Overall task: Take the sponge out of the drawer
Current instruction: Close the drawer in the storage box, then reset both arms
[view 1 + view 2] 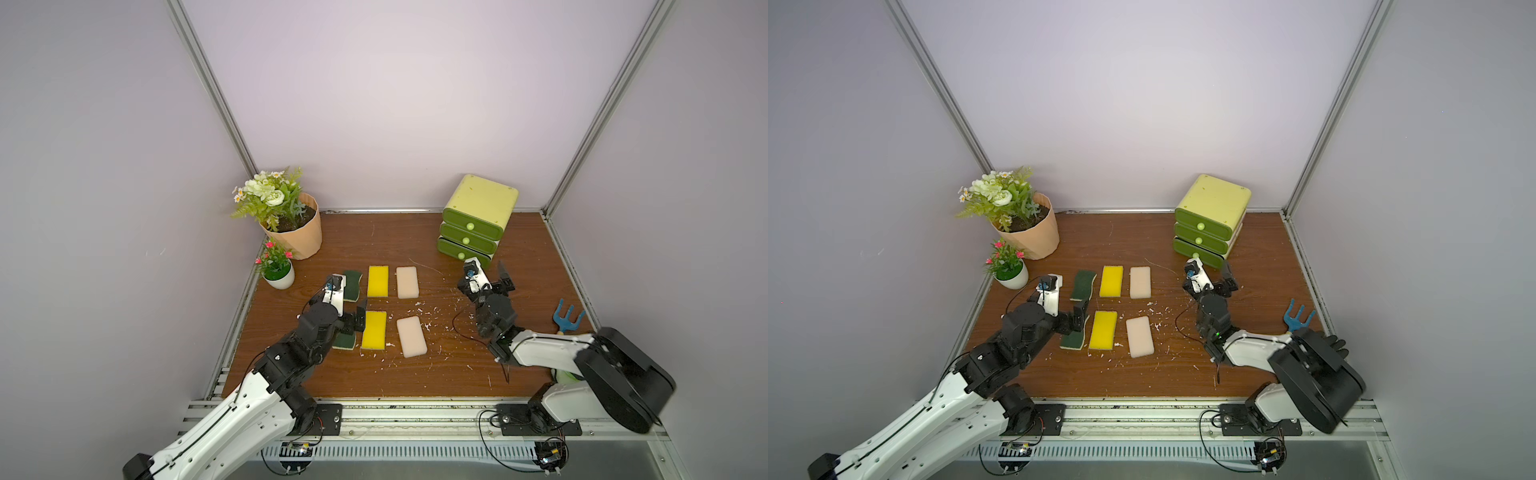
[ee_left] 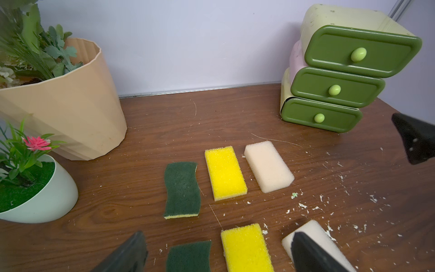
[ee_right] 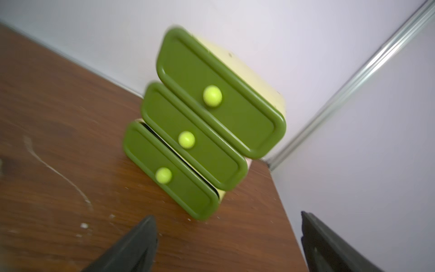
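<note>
Three drawers (image 3: 207, 155) at the far right are closed, so the sponge is hidden inside; which one, I cannot tell. The right hand (image 3: 227, 214), spread, faces their knobs (image 3: 186, 139) to pull; the left hand (image 2: 217, 233), also spread, hangs above desk sponges (image 2: 224, 173)

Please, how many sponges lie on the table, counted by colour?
Green sponges: 2
Yellow sponges: 2
Beige sponges: 2
Total: 6
</note>
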`<state>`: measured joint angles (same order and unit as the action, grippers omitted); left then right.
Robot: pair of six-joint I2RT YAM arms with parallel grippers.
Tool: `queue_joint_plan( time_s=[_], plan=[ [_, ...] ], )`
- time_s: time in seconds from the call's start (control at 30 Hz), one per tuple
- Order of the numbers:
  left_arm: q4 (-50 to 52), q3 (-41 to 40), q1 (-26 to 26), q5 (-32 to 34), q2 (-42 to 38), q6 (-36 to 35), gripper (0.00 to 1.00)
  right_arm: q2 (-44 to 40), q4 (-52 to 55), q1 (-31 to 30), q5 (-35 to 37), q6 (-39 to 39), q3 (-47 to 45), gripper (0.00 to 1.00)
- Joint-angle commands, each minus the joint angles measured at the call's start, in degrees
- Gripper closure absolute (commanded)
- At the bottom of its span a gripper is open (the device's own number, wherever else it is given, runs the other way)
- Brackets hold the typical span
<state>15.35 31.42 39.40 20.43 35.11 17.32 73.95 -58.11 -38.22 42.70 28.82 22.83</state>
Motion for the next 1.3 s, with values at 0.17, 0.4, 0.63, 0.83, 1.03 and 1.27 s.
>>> queue_joint_plan(
  time_s=[0.17, 0.4, 0.63, 0.83, 1.03, 1.27],
  plan=[
    [-2.39, -0.77, -0.46, 3.04, -1.03, 0.81, 0.02, -15.54, 31.57, 1.01, -22.80, -26.85, 3.37, 0.01],
    [-7.23, -4.48, -0.46, 5.65, -3.60, 8.83, 0.02, -17.78, 31.33, 2.40, -17.16, -27.44, 2.30, 0.01],
    [-20.28, -11.54, -0.46, 9.86, -6.60, 14.69, 0.02, -19.88, 31.56, 5.16, -20.11, -28.47, 1.35, 0.01],
    [-22.21, -10.99, -0.46, 12.37, -3.86, 12.54, 0.02, -20.30, 31.22, 6.80, -23.04, -30.01, 1.16, 0.01],
    [-25.46, -12.31, -0.46, 14.96, -2.64, 10.42, 0.02, -19.34, 32.34, 8.30, -23.55, -31.18, 1.78, 0.01],
    [-31.98, -14.38, -0.46, 19.66, 0.92, 6.62, 0.02, -19.54, 33.49, 11.08, -27.15, -32.29, 1.70, 0.01]
  ],
)
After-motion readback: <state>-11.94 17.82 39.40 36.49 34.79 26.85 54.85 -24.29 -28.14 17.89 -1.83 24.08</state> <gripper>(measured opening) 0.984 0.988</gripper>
